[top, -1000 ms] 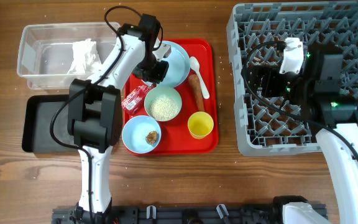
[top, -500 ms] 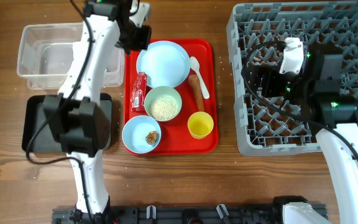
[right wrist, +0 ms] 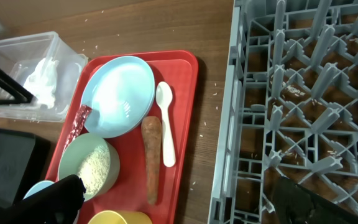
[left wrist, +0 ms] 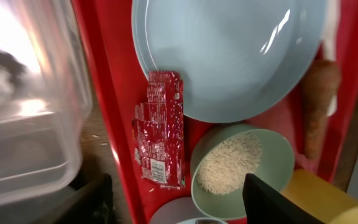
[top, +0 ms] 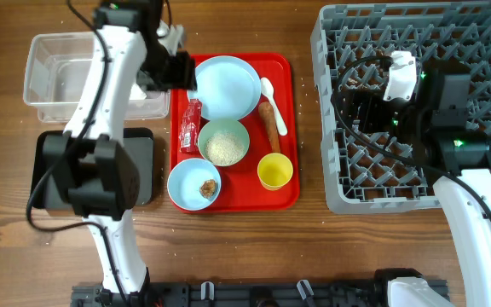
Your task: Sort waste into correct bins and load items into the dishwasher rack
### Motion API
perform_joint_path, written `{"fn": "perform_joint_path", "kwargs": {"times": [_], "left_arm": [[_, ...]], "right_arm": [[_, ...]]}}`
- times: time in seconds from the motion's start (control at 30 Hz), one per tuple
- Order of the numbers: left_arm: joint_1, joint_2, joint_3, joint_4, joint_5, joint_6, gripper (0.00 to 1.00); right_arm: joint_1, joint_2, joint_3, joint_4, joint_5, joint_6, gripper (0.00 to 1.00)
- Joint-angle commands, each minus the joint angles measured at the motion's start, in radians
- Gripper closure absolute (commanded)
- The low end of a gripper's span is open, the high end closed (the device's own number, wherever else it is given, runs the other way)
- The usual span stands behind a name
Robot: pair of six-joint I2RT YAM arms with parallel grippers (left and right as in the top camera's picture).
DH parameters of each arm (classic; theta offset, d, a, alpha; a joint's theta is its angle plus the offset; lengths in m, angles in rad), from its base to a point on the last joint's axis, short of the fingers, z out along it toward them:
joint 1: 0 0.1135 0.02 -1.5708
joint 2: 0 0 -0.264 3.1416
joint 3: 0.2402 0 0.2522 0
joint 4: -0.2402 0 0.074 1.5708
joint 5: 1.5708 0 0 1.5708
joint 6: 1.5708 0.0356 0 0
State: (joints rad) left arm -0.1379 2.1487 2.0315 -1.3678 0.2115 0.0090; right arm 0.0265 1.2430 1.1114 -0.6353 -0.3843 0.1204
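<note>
Left gripper (top: 176, 72) hangs empty over the red tray's (top: 244, 186) left edge, jaws spread wide.
Red shiny snack wrapper (left wrist: 159, 138) lies flat along that edge, touching the pale blue round plate's (left wrist: 229, 56) rim and just beside the pale green bowl (left wrist: 281, 158); it looks like the next pick; best to drop straight over its middle, pinch across the narrow width, and lift clear of the plate before swinging toward the clear tub (top: 49, 85); thin foil may slip.

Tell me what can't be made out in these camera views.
Overhead: the left arm covers most of the black tray.
Left wrist: the clear tub is blurred, contents unclear; the red wrapper print is too small.
Right wrist: bottom edge cuts off the yellow cup.
</note>
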Motion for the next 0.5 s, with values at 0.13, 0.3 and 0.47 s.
{"fn": "perform_joint_path", "kwargs": {"times": [0.13, 0.3, 0.47], "left_arm": [[-0.074, 0.027, -0.103, 0.042, -0.054, -0.159, 0.37], [-0.1, 0.027, -0.15, 0.057, -0.166, -0.265, 0.37], [-0.1, 0.027, -0.257, 0.153, -0.169, -0.306, 0.37]], "right_arm": [[-0.002, 0.01, 0.019, 0.003, 0.003, 0.013, 0.0], [-0.002, 0.01, 0.019, -0.01, 0.023, 0.013, 0.0], [-0.002, 0.01, 0.012, -0.009, 0.029, 0.013, 0.0]]}}
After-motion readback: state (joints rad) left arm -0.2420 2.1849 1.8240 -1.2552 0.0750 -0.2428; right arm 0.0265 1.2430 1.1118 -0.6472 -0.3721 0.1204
